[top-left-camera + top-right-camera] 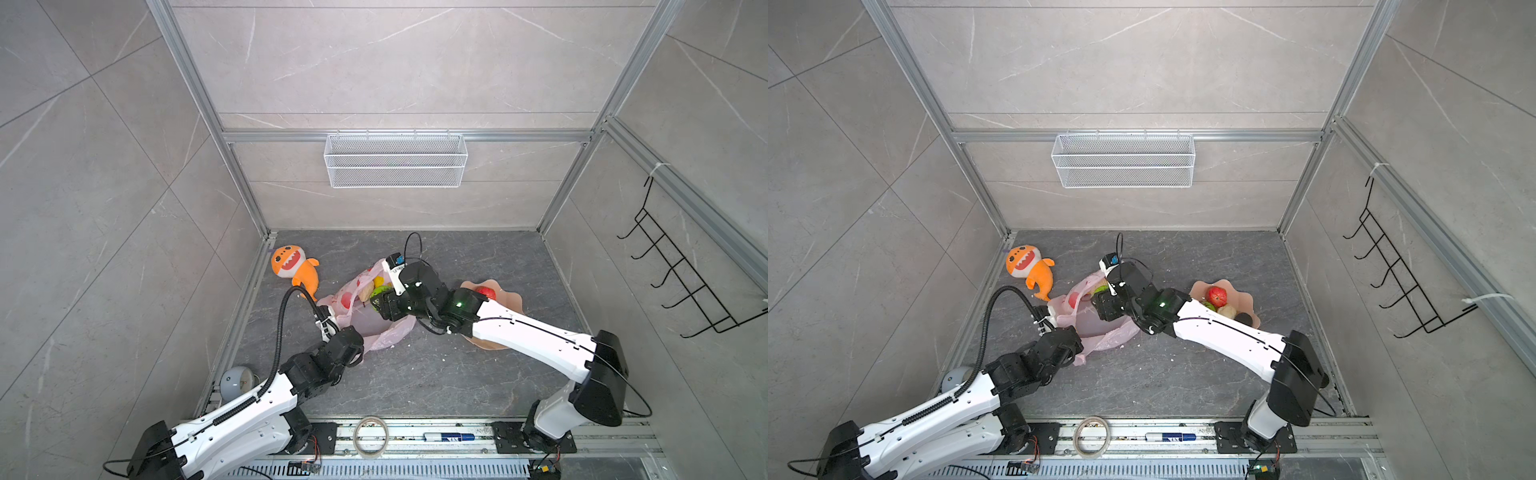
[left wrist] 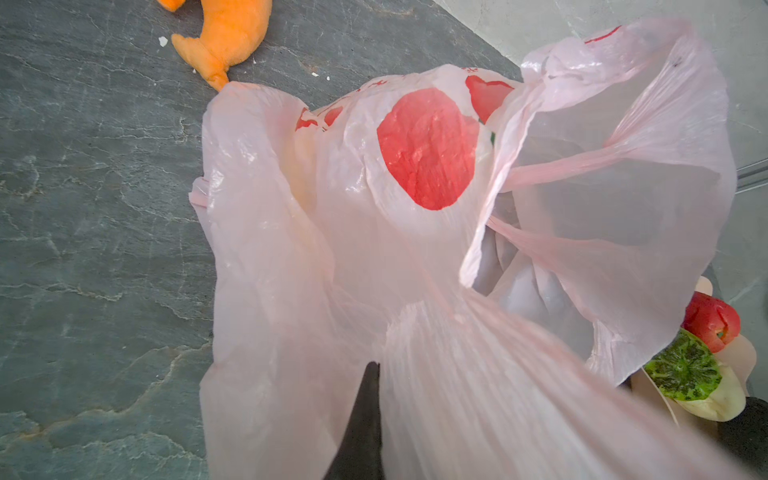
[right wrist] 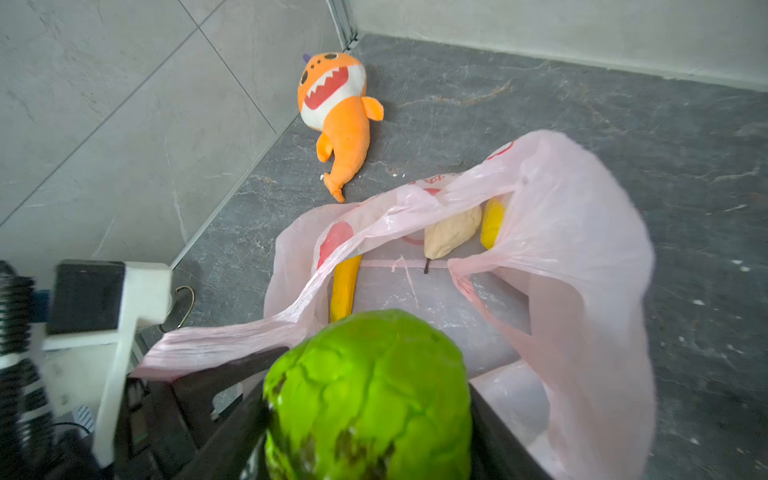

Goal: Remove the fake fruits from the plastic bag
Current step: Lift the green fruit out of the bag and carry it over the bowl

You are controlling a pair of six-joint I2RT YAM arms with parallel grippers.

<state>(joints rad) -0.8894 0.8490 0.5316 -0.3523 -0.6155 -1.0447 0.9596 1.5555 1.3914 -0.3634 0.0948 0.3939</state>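
Right pincer [image 1: 376, 304]: jaws are clamping the bumpy green ball [image 3: 370, 395], one dark finger on each side, and holding it at the mouth of the bag [image 3: 582, 249]. Can't tell if the ball is clear of the rim.

Left pincer [image 1: 325, 320]: closed tight on bunched plastic at the bag's 8 o'clock edge in a top view, pulling a handle taut. In the right wrist view that handle strip is running across the mouth, right beside the ball.

Inside the bag, a banana [image 3: 345, 286] is lying partly under the rim, and a cream lump [image 3: 451, 232] is touching a lemon [image 3: 492, 222] at the far end.

Around the bag, in both top views:
- Orange shark toy [image 1: 293, 266] is lying at 10 o'clock, tail tip just beside the plastic.
- Peach bowl [image 1: 1250, 300] is sitting at 3 o'clock, holding an apple [image 1: 1217, 296] and a few other pieces. The right arm is crossing its near side and hiding part of it.
- Tape roll [image 1: 371, 436] and marker [image 1: 449, 436] are lying on the front rail at 6 o'clock, well apart from the bag.
- Wire basket [image 1: 395, 160] is hanging on the back wall at 12 o'clock.
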